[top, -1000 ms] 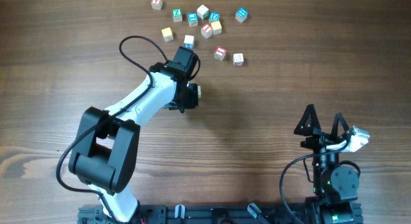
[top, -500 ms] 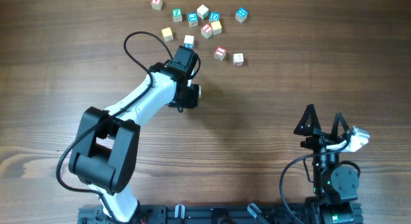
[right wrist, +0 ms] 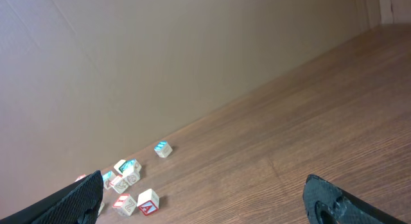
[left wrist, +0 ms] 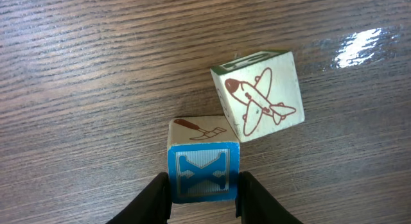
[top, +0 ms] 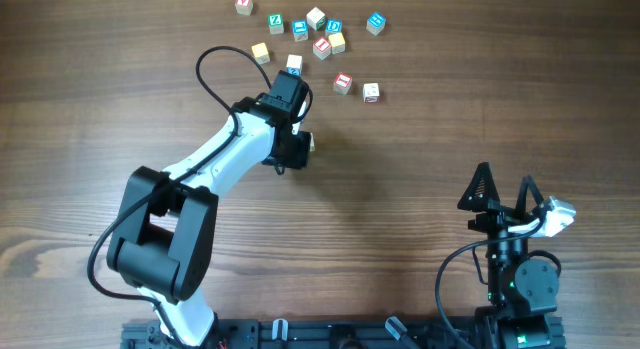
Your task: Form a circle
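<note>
While the left claw (left wrist: 203,183) clamps the blue X cube (left wrist: 203,166), the circle (top: 322,47) is only just begun beside it, far from the open right claw (top: 505,184).

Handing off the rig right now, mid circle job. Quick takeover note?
Left gripper: jaws shut on the blue X cube; the airplane cube sits right beside it.
Right gripper: jaws open, empty, parked near its base.
Circle: only just begun at the left gripper; the ring looks incomplete.
Strays lie at the far side of the table, e.g. a red-faced cube and a white cube.
Left to do: probably place the X cube into the ring, then bring in the strays.
</note>
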Available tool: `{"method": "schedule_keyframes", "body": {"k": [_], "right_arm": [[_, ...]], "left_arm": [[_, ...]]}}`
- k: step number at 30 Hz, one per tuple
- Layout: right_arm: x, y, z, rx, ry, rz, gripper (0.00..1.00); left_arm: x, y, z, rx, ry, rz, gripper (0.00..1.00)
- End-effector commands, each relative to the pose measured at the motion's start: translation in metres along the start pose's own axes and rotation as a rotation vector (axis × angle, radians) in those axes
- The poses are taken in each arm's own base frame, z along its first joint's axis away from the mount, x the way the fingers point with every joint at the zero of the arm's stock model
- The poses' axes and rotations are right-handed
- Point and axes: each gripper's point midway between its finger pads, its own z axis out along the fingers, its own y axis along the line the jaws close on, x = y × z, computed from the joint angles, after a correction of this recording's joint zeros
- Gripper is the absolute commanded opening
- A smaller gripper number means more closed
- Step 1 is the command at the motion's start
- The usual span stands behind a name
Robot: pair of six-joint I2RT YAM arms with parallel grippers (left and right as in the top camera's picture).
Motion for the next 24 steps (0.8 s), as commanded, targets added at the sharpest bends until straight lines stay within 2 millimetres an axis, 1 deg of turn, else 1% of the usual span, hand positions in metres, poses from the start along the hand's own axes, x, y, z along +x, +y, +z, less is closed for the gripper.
{"method": "schedule_keyframes", "body": {"k": [1, 7, 12, 20, 22, 24], "right_arm": [[-0.0020, -0.0013, 0.0000, 0.006, -0.009, 0.005, 0.99], [-0.0020, -0.0013, 0.0000, 0.006, -0.009, 0.005, 1.00], [-0.0020, -0.0013, 0.0000, 0.006, -0.009, 0.005, 1.00], [-0.0020, -0.0013, 0.0000, 0.006, -0.009, 0.005, 1.00], [-0.0020, -0.0013, 0.0000, 0.006, -0.009, 0.005, 1.00], [-0.0020, -0.0013, 0.0000, 0.006, -0.009, 0.005, 1.00]], "left_arm": [[-0.0039, -0.0003, 0.0022, -0.007, -0.008, 0.054, 0.33], [-0.0058, -0.0008, 0.0022, -0.006, -0.016, 0.060, 0.35], [-0.0057, -0.0007, 0.0022, -0.006, -0.015, 0.060, 0.42], [-0.0041, -0.0035, 0.0022, 0.011, -0.008, 0.060, 0.43], [-0.0045, -0.0035, 0.0015, 0.012, -0.009, 0.059, 0.42], [-0.0063, -0.0039, -0.0060, 0.014, -0.023, 0.059, 0.45]]}}
